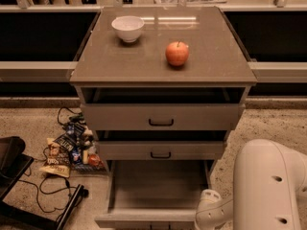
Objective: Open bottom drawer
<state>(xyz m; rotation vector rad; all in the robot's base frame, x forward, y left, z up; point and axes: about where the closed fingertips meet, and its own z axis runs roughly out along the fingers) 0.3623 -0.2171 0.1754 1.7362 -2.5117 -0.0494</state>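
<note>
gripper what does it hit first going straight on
The gripper sits out of view below the frame. The arm's wrist leads toward the pulled-out bottom drawer, so that drawer's front is probably first, but depth is unclear.

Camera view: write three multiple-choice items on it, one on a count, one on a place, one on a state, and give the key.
1. How many drawers has the cabinet? A. two B. three C. four
2. Where is the gripper? A. above the cabinet's top B. low, by the front right corner of the bottom drawer C. out to the cabinet's left
3. The bottom drawer is A. shut B. pulled far out C. taken off

Key: 1 B, three fronts are stacked; 2 B, the arm ends at that corner; 3 B, its grey inside shows.
</note>
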